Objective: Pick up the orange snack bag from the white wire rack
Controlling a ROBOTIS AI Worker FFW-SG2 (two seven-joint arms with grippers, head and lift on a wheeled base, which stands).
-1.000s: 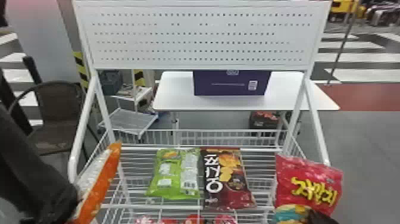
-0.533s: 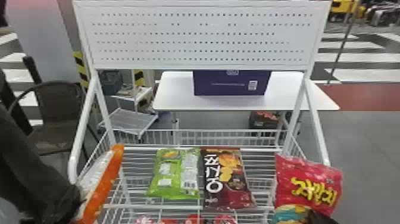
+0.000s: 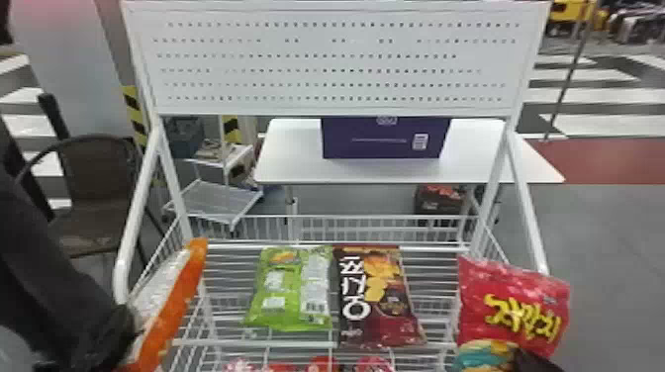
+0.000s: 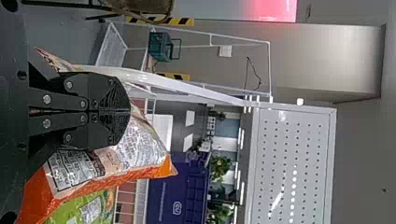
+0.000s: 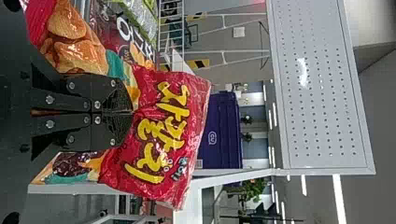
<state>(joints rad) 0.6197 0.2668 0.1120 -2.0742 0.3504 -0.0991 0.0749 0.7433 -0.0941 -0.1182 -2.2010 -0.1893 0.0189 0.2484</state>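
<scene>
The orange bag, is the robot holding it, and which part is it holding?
Yes: the left end effector pinches the orange bag by its pale printed side, away from the orange strip.

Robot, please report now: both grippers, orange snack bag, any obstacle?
Left gripper shut on orange-and-silver plastic snack bag. Right gripper shut on red plastic snack bag. White slanted metal rack post close beside orange bag, may obstruct.
</scene>
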